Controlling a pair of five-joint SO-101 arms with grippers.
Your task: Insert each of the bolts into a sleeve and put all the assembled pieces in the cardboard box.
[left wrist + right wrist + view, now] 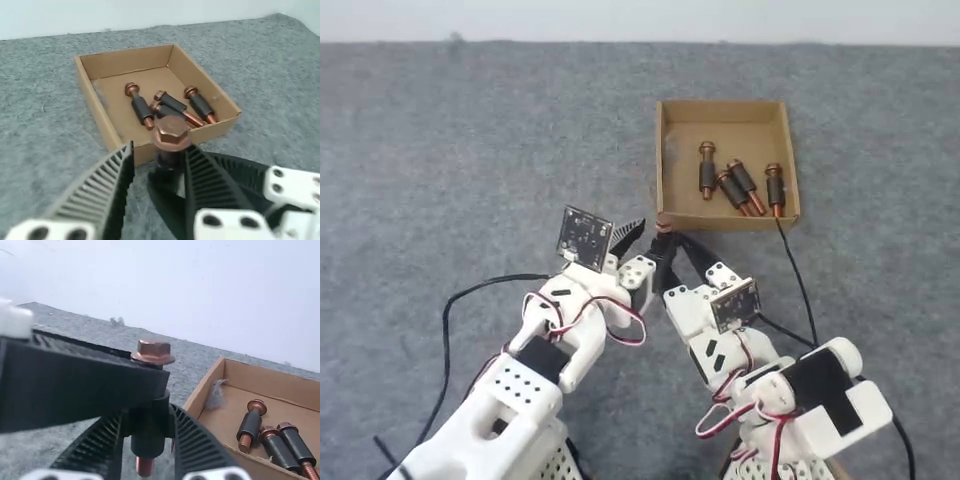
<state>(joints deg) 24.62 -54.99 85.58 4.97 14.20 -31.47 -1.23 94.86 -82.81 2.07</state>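
From above, the left gripper and right gripper sat tip to tip just outside a near corner of the cardboard box, with a bolt upright between them. Four assembled pieces lay in the box. In the left wrist view, the left gripper's fingers stood apart (bolt head close by one). In the right wrist view, the right gripper's fingers clamped the black sleeve, with the bolt through it.
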